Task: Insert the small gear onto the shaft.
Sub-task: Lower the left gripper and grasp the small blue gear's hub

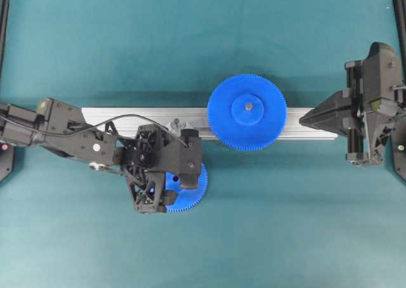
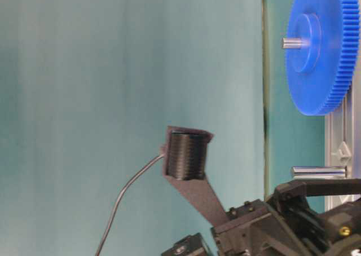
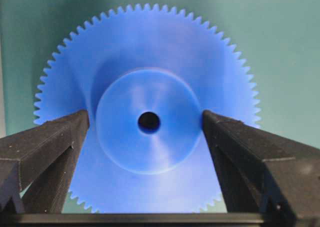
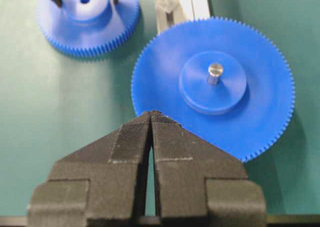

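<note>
Overhead view: the left pincer (image 1: 170, 188) hangs over the small gear (image 1: 190, 193), which lies flat on the teal surface (image 1: 95, 237) just below the grey rail (image 1: 114, 115).
Left pincer state: open wide; in the left wrist view its fingers (image 3: 50, 147) stand on either side of the raised hub, with a sliver of gap on each side, so no grip is shown.
Small gear: hub up, centre hole visible (image 3: 148, 122), apart from the rail and from the large gear (image 1: 247, 112).
Shaft: a short grey pin (image 2: 318, 172) stands out from the rail near the left arm in the table-level view; in the overhead view it shows only as a pale fitting (image 1: 176, 124) beside the pincer.
Large gear: seated on the rail, with its own metal pin through the hub (image 4: 215, 72).
Right pincer state: closed, fingertips pressed together (image 4: 151, 118), holding nothing, pointing at the rim of the large gear from the right end of the rail (image 1: 304, 118).
</note>
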`<state>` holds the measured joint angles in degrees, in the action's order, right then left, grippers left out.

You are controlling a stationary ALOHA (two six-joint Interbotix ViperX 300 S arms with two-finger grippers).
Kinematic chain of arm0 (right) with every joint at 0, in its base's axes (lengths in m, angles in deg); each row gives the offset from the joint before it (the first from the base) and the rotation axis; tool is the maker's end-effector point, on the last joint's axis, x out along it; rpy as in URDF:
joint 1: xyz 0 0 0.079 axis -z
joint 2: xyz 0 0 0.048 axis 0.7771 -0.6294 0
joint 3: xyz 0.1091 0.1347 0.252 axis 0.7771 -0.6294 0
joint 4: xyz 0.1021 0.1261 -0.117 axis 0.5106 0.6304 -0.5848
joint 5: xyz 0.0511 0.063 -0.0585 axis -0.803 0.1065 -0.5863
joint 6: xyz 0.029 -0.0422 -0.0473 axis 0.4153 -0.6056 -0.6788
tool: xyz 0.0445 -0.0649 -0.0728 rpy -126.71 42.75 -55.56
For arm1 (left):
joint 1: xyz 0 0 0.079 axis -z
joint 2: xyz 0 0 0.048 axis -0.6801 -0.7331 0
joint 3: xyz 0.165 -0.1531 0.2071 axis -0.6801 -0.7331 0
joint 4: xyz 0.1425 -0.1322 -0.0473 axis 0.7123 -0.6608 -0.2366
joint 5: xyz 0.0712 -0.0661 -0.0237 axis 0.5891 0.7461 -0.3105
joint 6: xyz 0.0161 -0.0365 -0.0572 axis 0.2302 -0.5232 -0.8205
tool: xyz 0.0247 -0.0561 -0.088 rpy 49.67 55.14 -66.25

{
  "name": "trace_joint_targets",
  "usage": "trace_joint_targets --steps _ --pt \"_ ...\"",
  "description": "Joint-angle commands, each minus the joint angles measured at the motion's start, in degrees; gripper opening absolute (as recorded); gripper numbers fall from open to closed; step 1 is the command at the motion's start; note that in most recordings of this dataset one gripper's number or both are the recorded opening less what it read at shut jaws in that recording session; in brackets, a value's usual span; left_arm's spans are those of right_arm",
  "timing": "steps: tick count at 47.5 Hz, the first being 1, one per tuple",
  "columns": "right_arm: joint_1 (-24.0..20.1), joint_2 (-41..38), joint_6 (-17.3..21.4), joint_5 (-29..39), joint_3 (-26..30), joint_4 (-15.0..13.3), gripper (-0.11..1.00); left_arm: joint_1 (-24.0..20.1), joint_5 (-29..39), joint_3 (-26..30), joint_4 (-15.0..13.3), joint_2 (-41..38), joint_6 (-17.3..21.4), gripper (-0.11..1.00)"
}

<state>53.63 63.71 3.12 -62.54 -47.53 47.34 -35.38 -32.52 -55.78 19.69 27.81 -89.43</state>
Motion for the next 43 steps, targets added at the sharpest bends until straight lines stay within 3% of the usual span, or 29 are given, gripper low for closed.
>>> trace_joint_targets --steps 1,29,34,39,43 --pt "0.1 0.3 0.5 -0.7 0.4 0.2 0.05 -0.1 -0.2 1.0 0.1 0.5 -0.1 0.91" --pt "0.1 2.3 0.5 -0.7 -0.7 0.2 0.05 -0.1 3.3 1.0 0.1 -0.2 -0.4 0.89" --pt "0.0 2.5 0.5 -0.7 -0.8 0.2 0.05 -0.1 4.4 1.1 0.0 -0.1 -0.3 0.85" --pt "0.1 2.5 0.5 -0.7 -0.8 0.2 0.05 -0.1 4.3 1.6 0.1 0.2 0.1 0.72" --pt "0.1 2.5 0.5 -0.7 -0.8 0.3 0.05 -0.1 3.8 1.8 0.1 0.6 0.3 0.72"
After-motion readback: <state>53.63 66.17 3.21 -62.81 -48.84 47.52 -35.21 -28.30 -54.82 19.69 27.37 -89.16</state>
